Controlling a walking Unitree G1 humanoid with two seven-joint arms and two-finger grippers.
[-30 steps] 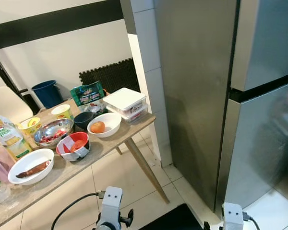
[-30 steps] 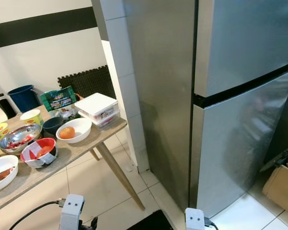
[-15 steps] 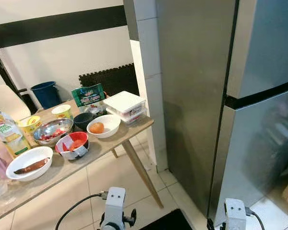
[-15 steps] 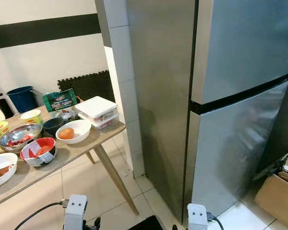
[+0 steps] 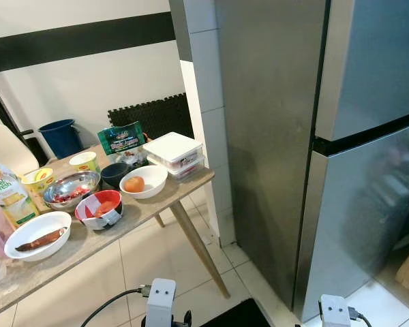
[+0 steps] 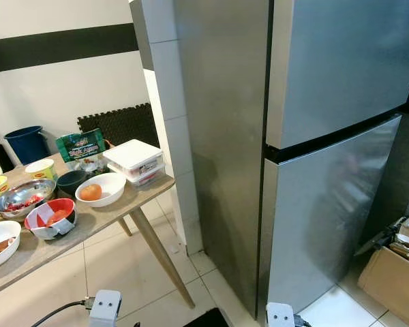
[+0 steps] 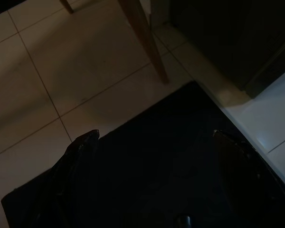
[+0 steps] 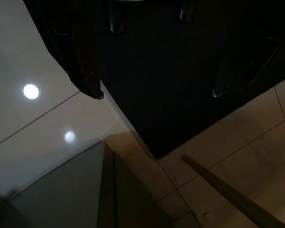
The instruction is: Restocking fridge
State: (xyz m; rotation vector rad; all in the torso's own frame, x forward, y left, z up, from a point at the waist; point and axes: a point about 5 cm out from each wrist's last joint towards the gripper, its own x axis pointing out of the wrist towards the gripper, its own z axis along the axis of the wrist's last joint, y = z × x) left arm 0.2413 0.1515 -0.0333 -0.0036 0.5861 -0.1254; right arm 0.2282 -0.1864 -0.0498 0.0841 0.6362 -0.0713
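Note:
A tall steel fridge stands on the right with both its upper and lower doors shut. Left of it, a wooden table carries the food: stacked white lidded boxes, a white bowl with an orange fruit, a red bowl, a steel bowl, a green packet and a juice carton. Both arms hang low in front of me. My left gripper is open over a black floor mat. My right gripper is open over the same mat, holding nothing.
A tiled pillar stands between table and fridge. The table's slanted leg reaches toward the mat. A blue bucket and a black foam mat sit by the back wall. A cardboard box lies at the fridge's right.
The whole picture has shifted, so the camera moved; table and fridge sit a little further left. My wrists show lower at the frame's bottom edge. Nothing on the table has moved.

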